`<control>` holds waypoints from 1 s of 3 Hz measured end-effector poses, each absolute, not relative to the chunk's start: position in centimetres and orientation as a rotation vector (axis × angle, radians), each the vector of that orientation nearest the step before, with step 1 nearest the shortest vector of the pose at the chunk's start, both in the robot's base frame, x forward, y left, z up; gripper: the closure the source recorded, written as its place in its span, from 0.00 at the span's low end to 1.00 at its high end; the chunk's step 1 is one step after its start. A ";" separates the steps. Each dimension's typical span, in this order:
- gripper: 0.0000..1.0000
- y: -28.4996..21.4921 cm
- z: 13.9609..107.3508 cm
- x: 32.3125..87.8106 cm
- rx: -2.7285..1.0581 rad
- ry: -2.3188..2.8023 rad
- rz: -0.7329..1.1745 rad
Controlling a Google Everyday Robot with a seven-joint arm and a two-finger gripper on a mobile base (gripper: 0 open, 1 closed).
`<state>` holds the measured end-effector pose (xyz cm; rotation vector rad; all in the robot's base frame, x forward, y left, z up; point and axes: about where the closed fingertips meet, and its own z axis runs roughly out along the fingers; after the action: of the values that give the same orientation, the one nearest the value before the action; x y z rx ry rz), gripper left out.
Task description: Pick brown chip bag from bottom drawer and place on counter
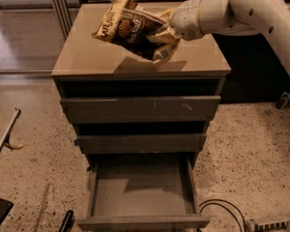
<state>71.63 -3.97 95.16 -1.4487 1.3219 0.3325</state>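
My gripper is shut on the brown chip bag, a crinkled bag with a dark brown middle and cream edges. I hold it tilted in the air above the counter, the glossy beige top of the grey cabinet. The bag's shadow falls on the counter under it. The white arm reaches in from the upper right. The bottom drawer is pulled fully out below and its tray holds nothing.
The two upper drawers stand slightly out. A black cable lies on the speckled floor at the lower right. A thin metal bar stands at the left. A dark cabinet is behind at the right.
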 end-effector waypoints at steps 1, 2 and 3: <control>1.00 -4.5 94.3 73.1 -1.357 1.410 0.292; 1.00 -4.9 93.2 73.6 -1.240 1.489 0.248; 1.00 -4.8 92.1 74.2 -1.139 1.551 0.200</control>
<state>74.20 -4.82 92.14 -1.1389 1.5507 0.2002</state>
